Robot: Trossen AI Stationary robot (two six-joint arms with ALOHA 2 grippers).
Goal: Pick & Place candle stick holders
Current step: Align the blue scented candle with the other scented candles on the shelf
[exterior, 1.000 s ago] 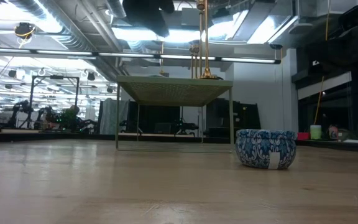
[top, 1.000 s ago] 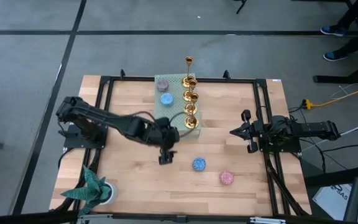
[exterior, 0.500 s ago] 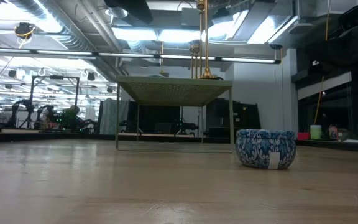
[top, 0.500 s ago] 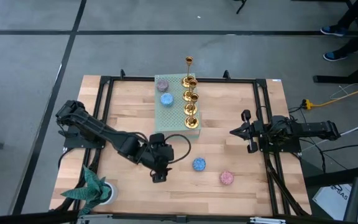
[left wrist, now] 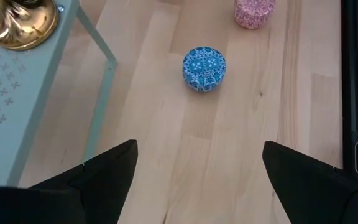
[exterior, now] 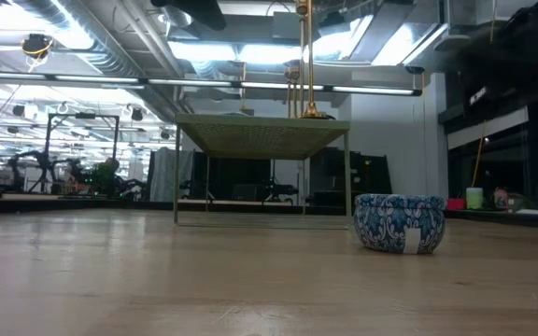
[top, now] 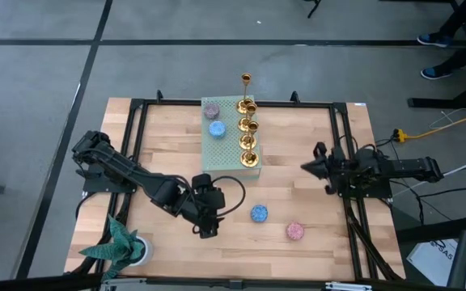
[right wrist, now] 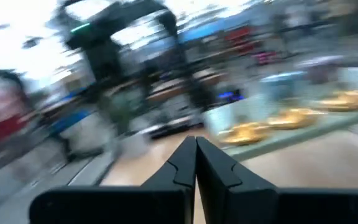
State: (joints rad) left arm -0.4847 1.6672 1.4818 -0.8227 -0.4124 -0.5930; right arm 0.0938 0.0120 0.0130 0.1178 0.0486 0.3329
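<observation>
Several gold candle stick holders [top: 248, 129] stand in a row on their round bases along the right side of a pale green mesh stand [top: 226, 145]; the tallest [top: 246, 81] is at the far end. The left wrist view shows one gold base [left wrist: 17, 25] on the stand's top. My left gripper [top: 206, 226] hangs open above bare wood, near and left of the stand, its fingers [left wrist: 114, 171] wide apart with nothing between them. My right gripper [top: 318, 166] is moving, shut, at the table's right side, pointing level toward the stand [right wrist: 196, 162].
A blue patterned tin [top: 259, 213] and a pink tin [top: 295, 231] sit on the wood, near and right of the stand. Two more tins [top: 214, 120] rest on the stand's left half. A green paper plant [top: 120, 242] stands at the near left corner.
My left gripper has swung away from the stand's near end, toward the table's near edge and slightly left, staying open and empty. My right gripper has rolled about its own axis in place, still shut.
</observation>
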